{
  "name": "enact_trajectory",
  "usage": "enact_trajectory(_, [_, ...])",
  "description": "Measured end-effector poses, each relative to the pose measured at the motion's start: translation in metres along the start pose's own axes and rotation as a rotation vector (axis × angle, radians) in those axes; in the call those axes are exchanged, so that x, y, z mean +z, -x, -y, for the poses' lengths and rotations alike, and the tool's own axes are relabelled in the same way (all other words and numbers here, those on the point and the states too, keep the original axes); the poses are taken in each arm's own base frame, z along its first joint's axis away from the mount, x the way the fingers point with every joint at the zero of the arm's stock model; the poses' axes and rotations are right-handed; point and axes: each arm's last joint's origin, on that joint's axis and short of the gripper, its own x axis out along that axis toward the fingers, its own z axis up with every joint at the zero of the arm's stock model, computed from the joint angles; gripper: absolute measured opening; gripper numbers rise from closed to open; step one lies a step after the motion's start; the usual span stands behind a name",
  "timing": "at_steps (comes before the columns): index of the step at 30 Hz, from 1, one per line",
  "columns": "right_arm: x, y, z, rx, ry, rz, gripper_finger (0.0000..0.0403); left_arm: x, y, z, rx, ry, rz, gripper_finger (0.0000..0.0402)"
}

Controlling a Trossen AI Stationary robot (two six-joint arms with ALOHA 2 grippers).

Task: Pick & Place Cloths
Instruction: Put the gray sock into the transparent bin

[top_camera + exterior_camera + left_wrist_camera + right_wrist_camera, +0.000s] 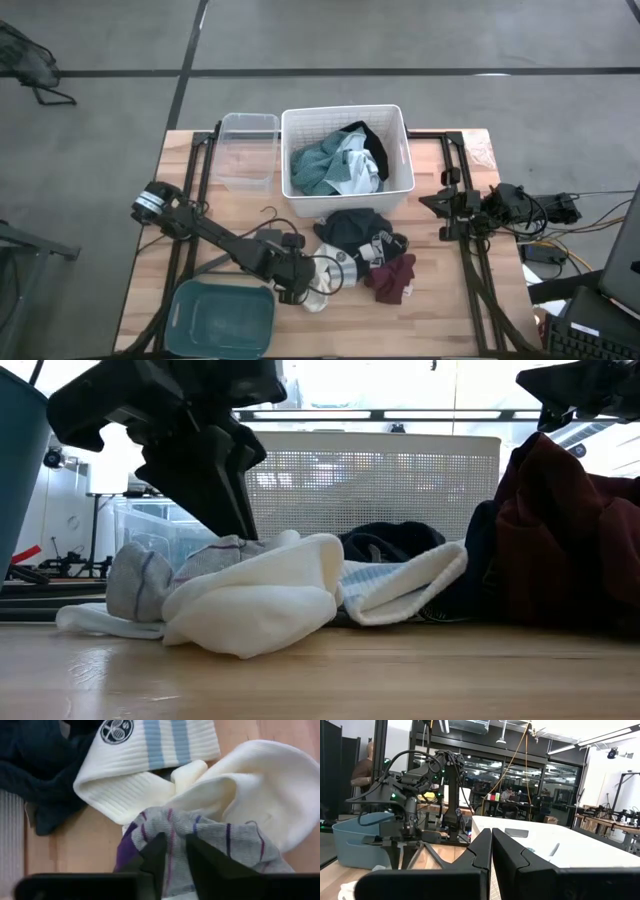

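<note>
A small pile of white-grey cloths (325, 282) lies on the table near its front edge: a grey sock with purple stripes (215, 832), a plain white one (260, 785) and a white cuff with blue stripes (150, 750). My left gripper (172, 842) is down on this pile, closing on the grey sock. The black cloth with white print (355, 230) and the maroon cloth (392, 278) lie just to the right. The teal-green cloth (320, 165) sits in the white basket (298, 120). My right gripper (491, 837) is shut and waits at the table's right edge (440, 205). My left gripper is about to pinch the grey striped sock between its two fingers (156, 855), on a raised bunch of fabric at the sock's middle (172, 827). It comes from above, slanting down (225, 510). The sock still rests on the table among the white socks (260, 595).
A clear plastic box (248, 150) stands left of the white basket. A teal bin (222, 318) sits at the near left corner, close to my left arm. A black hanger (268, 212) lies by the arm. Cables and gear (545, 215) crowd the right edge.
</note>
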Motion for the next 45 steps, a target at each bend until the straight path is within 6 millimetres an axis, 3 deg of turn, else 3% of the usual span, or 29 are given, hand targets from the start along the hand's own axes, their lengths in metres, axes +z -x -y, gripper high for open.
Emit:
enact_trajectory(5, [0.000, 0.000, 0.000, 0.000, 0.000, 0.000, 0.0008, -0.001, 0.000, 0.000, 0.002, -0.050, -0.010, 0.0008])
enact_trajectory(16, [0.000, 0.000, 0.000, 0.000, 0.000, 0.000, 0.0008, 0.009, 0.015, -0.002, 0.046, -0.074, -0.055, 0.0003])
enact_trajectory(28, [0.000, 0.000, 0.000, 0.000, 0.000, 0.000, 0.0008, 0.026, 0.059, -0.009, 0.144, -0.090, -0.203, 0.0001])
enact_trajectory(41, [0.000, 0.000, 0.000, 0.000, 0.000, 0.000, 0.0008, 0.018, 0.103, -0.030, 0.396, -0.047, -0.439, 0.0001])
enact_trajectory(45, [0.000, 0.000, 0.000, 0.000, 0.000, 0.000, 0.0008, 0.020, 0.117, -0.036, 0.470, -0.090, -0.389, 0.0001])
